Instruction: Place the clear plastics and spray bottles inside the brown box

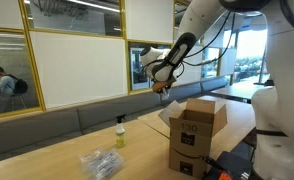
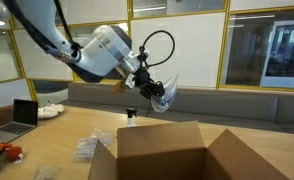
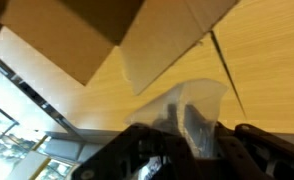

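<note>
Tool: the tool [image 1: 163,86] [image 2: 157,95] hangs in the air at the end of the white arm, higher than the box's top. Its jaws are drawn almost together and pinch a clear plastic piece.
Held item: the clear plastic piece [image 2: 163,99] [image 3: 194,112] is thin, glossy and crumpled. In the wrist view it sticks out from between the dark fingers [image 3: 139,150] towards the tabletop, clear of every surface.
Brown box: the brown box [image 1: 196,135] [image 2: 177,158] stands upright on the tabletop with its top flaps [image 3: 72,45] folded outward and its mouth open. A small dark printed mark [image 1: 187,141] sits on the side that faces an exterior view.
Tool against box: in an exterior view the tool is up and to the left of the open top, not over its middle. From the near side of the box it appears above and beyond the far flap. The plastic touches no part of the box.
Clear plastics bundle: the clear plastics bundle [image 1: 102,163] [image 2: 90,147] lies flat on the tabletop, left of the box, well apart from the tool.
Spray bottle: the spray bottle [image 1: 119,133] [image 2: 130,117] stands upright on the tabletop with yellowish liquid and a dark head. It is left of the box and farther back than the bundle, touching neither.
Tabletop: the tabletop [image 1: 47,160] is light wood. A grey bench [image 1: 77,120] runs along its far edge below the glass partitions.
Other items: a laptop [image 2: 25,112] stands open at the far left, with something white just beside it that is too small to identify.
</note>
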`<state>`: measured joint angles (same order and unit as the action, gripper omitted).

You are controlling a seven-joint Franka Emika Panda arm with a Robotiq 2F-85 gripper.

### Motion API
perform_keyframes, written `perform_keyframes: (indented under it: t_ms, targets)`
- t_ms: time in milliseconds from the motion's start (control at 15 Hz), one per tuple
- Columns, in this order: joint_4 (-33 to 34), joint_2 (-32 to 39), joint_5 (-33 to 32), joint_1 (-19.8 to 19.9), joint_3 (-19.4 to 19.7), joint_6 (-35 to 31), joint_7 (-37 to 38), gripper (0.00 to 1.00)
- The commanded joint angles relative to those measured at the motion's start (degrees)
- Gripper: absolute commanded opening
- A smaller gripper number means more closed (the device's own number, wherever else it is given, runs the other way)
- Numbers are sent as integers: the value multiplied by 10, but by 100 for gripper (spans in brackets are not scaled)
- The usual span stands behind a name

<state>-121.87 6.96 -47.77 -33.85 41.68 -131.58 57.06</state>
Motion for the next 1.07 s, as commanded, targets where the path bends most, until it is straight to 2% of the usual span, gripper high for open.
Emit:
perform_keyframes:
  t_ms: [0,67,267,400,600,1000]
  targets:
    - [-72,-143,-106,71,-112,157,88,15]
    - [-88,-165,-106,84,-135,195,93,15]
    - [-145,-227,-67,197,-261,263,95,15]
    - [-184,-260,-36,245,-301,264,89,15]
    - [-239,-296,8,303,-320,224,82,15]
    - [-318,-298,70,394,-306,82,82,16]
